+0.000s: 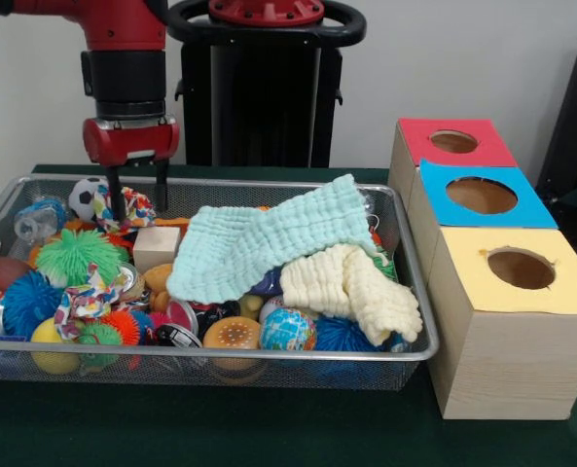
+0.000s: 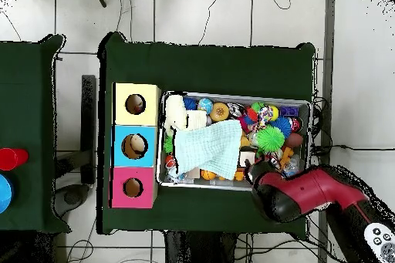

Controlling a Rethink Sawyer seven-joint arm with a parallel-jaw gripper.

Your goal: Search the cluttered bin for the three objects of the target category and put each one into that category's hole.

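Note:
The wire mesh basket (image 1: 269, 356) is full of toys and cloths; it also shows in the overhead view (image 2: 233, 95). My gripper (image 1: 139, 209) hangs over its far left corner, open, one finger (image 1: 117, 199) on each side of a polka-dot cloth bundle (image 1: 137, 204). I cannot tell whether the fingers touch it. A second polka-dot bundle (image 1: 86, 298) lies near the front left among spiky balls. A third is hidden. In the overhead view the red arm (image 2: 297, 194) covers the gripper.
A mint waffle cloth (image 1: 269, 238) and a cream one (image 1: 351, 287) cover the basket's middle and right. Green (image 1: 74, 253) and blue (image 1: 25, 302) spiky balls and a wooden block (image 1: 156, 245) lie at the left. Red (image 1: 453, 143), blue (image 1: 481, 195) and yellow (image 1: 520, 268) topped boxes stand to the right.

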